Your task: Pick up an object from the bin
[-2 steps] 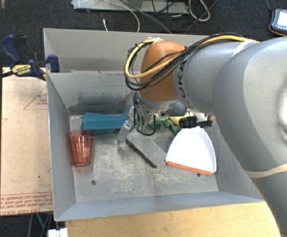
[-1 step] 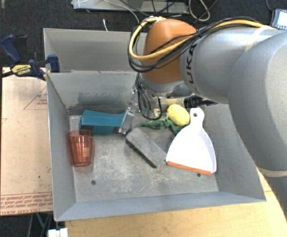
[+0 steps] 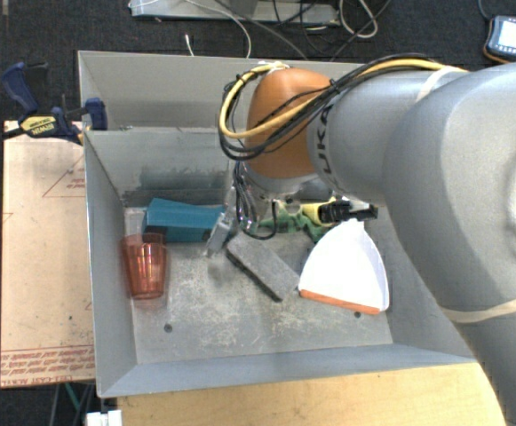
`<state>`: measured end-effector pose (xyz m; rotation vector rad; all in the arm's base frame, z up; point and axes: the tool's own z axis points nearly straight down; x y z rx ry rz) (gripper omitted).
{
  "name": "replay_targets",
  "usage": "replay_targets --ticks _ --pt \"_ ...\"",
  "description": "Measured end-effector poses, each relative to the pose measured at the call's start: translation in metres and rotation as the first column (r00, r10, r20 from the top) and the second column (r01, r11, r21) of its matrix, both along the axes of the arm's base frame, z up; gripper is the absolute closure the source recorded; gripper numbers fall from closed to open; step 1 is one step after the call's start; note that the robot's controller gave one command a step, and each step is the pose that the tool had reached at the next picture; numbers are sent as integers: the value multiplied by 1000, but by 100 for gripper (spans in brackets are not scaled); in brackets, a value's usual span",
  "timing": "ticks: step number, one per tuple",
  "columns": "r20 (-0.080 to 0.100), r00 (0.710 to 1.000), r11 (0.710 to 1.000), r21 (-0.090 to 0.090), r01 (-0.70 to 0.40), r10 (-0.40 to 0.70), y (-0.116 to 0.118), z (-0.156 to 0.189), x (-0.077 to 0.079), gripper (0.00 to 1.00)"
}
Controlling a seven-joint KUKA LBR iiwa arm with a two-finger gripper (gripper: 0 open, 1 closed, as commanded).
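- Near the middle of the grey metal bin (image 3: 222, 322), a dark grey flat slab (image 3: 262, 272) lies slanted, its upper end just beside the gripper (image 3: 226, 236).
- Just left lies a teal rectangular block (image 3: 179, 218).
- I cannot tell whether the gripper is open or closed.
- This looks like the reaching step; the next move calls for settling on one thing, closing, then lifting.

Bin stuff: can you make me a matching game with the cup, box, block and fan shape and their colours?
Things:
1 cup
2 box
3 block
4 fan shape

Colours:
A grey
B white with an orange edge
C teal
D see-through pink

Pairs: 1-D, 2-C, 3-A, 4-B
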<state>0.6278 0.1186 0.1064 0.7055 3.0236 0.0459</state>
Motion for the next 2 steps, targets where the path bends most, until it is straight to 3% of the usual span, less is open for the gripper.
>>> replay_targets --ticks 1,2 --pt "6 973 973 -11 -231 231 19 16 -42 0" --pt "-4 1000 1000 0 19 -19 2 -38 1 100"
